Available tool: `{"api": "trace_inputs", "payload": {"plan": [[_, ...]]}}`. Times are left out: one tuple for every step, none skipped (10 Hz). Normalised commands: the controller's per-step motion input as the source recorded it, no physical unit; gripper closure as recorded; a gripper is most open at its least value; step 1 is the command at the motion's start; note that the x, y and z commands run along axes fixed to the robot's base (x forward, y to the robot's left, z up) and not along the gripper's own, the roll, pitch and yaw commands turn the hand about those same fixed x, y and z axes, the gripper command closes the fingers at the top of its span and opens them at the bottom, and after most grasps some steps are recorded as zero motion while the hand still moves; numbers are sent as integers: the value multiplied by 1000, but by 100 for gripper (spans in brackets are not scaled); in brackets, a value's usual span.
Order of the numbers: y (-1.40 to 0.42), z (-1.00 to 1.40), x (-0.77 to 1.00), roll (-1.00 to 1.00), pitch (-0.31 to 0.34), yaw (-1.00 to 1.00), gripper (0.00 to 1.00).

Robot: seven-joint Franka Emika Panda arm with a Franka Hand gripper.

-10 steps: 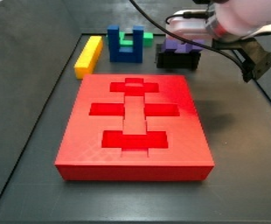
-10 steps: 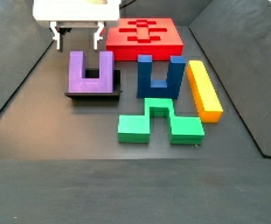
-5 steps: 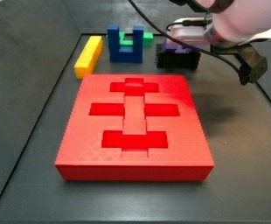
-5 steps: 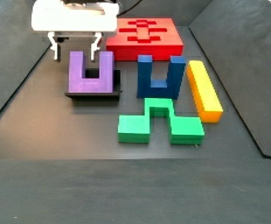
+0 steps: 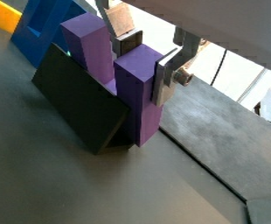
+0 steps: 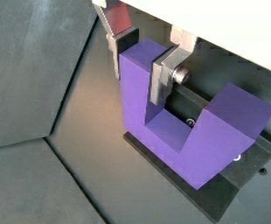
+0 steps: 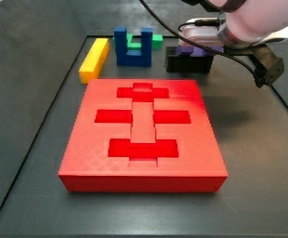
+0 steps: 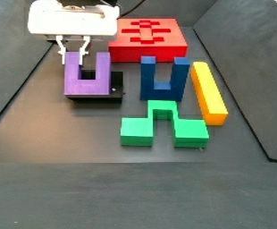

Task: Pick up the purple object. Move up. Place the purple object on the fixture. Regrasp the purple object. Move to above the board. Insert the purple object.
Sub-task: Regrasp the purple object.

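Observation:
The purple object [image 8: 88, 85] stands with its two prongs up on the dark fixture [image 8: 96, 100], beside the red board [image 8: 177, 40]. My gripper [image 8: 78, 52] is lowered over one prong, with a finger on each side. In both wrist views the gripper [image 6: 139, 66] straddles that prong [image 5: 138, 87]. One silver finger [image 6: 162, 74] lies against the prong, and a narrow gap shows at the other pad [image 6: 117, 54]. The jaws are closing. In a side view [image 7: 190, 52] the arm hides most of the block.
A dark blue U-shaped block [image 8: 163, 80] stands right next to the purple one. A green block [image 8: 159, 125] lies in front of it and a yellow bar [image 8: 208, 89] beside it. The board [image 7: 97, 153] fills the middle of the floor.
My gripper has come down from above the purple object until its fingers straddle one prong. The block has shifted slightly on the fixture, which has not moved.

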Motion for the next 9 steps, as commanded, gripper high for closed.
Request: {"api": "trace_inputs", "payload": {"plan": [[0, 0, 0, 0, 0, 0, 100], [0, 0, 0, 0, 0, 0, 100], [0, 0, 0, 0, 0, 0, 100], [0, 0, 0, 0, 0, 0, 100], [0, 0, 0, 0, 0, 0, 100], [0, 0, 0, 0, 0, 0, 100], [0, 0, 0, 0, 0, 0, 100], [0, 0, 0, 0, 0, 0, 100], [0, 0, 0, 0, 0, 0, 100]]}}
